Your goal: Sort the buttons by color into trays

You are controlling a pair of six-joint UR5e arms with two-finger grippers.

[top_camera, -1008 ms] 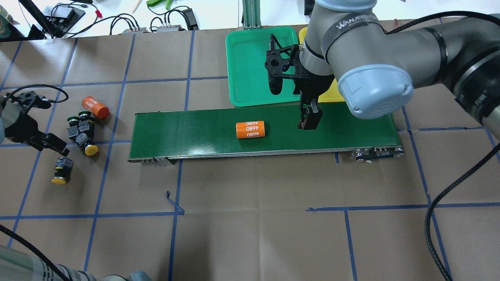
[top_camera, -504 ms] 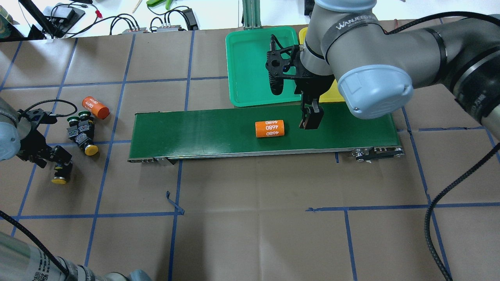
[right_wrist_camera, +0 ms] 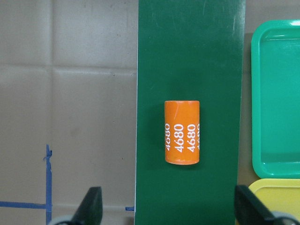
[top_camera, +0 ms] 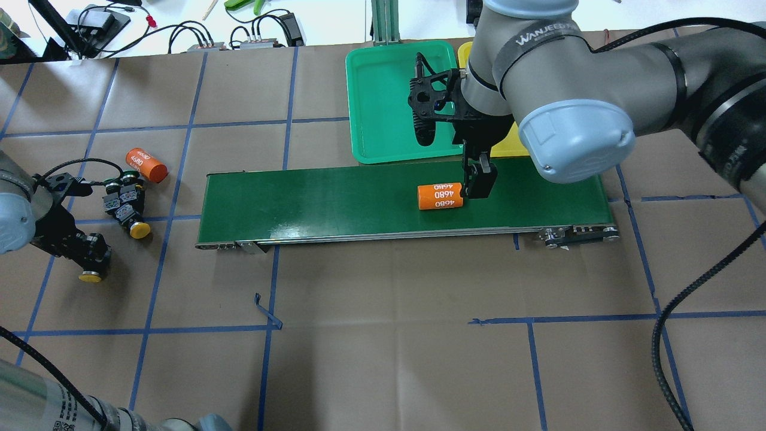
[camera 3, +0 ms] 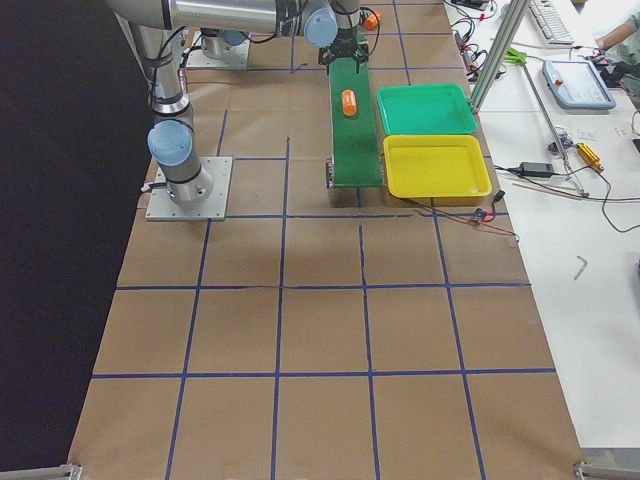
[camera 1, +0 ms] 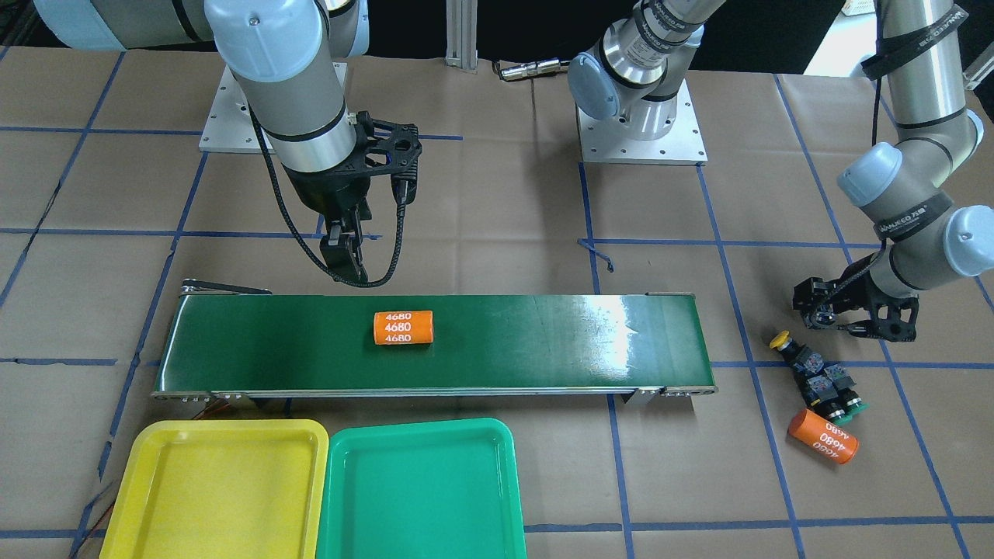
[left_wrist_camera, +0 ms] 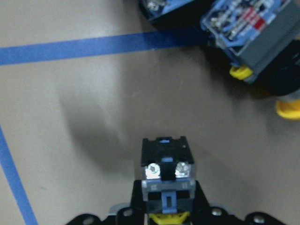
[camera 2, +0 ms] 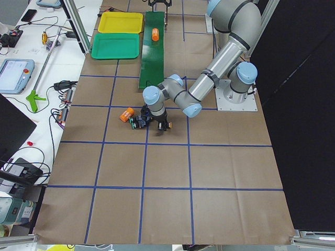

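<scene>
My left gripper [top_camera: 90, 250] is low at the table's left end and closing on the body of a lone yellow button [top_camera: 91, 276]. In the left wrist view this button [left_wrist_camera: 164, 168] sits between the fingers. Three more buttons [top_camera: 122, 200], two green and one yellow, lie clustered just beyond it. My right gripper [top_camera: 476, 182] is open above the right part of the conveyor belt [top_camera: 329, 197]. The green tray [camera 1: 419, 481] and yellow tray [camera 1: 217, 481] lie empty side by side past the belt.
An orange "4680" cylinder [top_camera: 440, 196] lies on the belt right beside my right gripper; in the right wrist view it [right_wrist_camera: 182, 132] lies ahead of the open fingers. A second orange cylinder [top_camera: 146, 165] lies touching the button cluster.
The cylinder on the belt has travelled right, up to my right gripper. My left gripper has moved toward me onto the lone yellow button and is closing on it.
</scene>
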